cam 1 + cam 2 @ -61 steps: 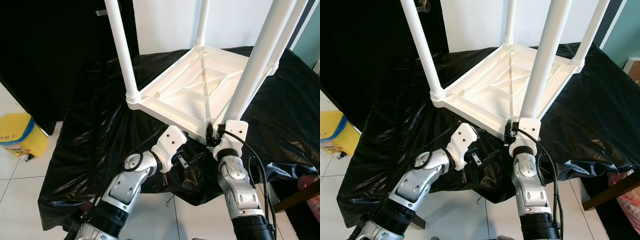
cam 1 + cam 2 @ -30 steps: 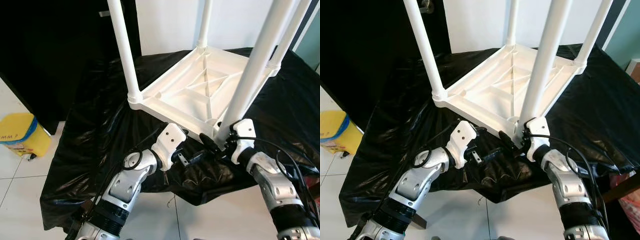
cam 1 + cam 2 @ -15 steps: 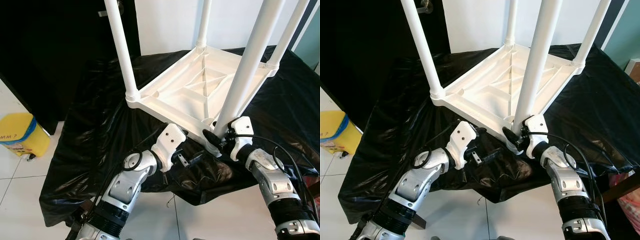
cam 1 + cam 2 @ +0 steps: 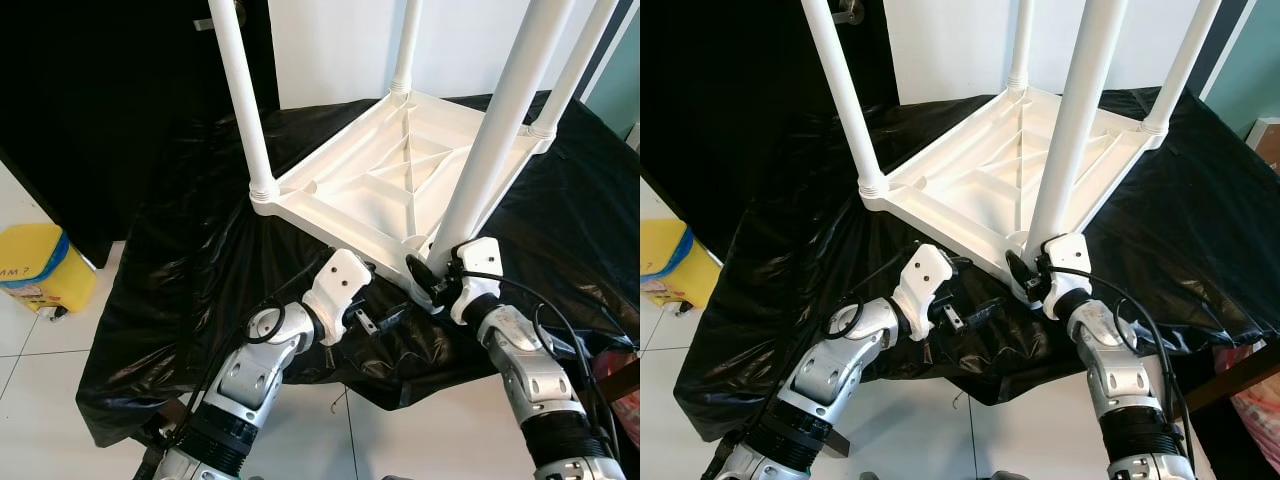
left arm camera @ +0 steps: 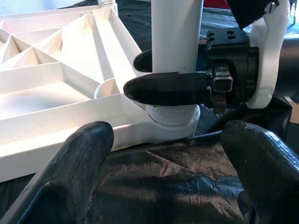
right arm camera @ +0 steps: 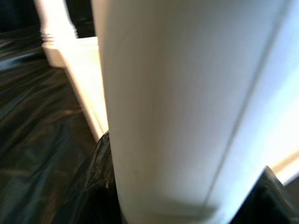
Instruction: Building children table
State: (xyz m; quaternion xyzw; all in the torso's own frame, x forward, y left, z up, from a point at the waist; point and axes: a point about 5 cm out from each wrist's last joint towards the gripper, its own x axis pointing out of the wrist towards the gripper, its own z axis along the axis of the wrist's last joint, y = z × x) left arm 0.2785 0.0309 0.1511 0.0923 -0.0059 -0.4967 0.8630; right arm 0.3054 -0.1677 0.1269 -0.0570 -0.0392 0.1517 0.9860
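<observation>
The near leg [image 4: 490, 150] of the upturned children's table [image 4: 385, 190] is clasped by the right gripper [image 5: 163, 74] and should be kept upright while twisted home, the left gripper [image 4: 385, 318] held open beside it.

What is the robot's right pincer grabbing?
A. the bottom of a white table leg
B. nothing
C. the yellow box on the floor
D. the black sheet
A: the right pincer has its black fingers closed around the nearest white table leg, just above where the leg joins the upside-down tabletop.
</observation>
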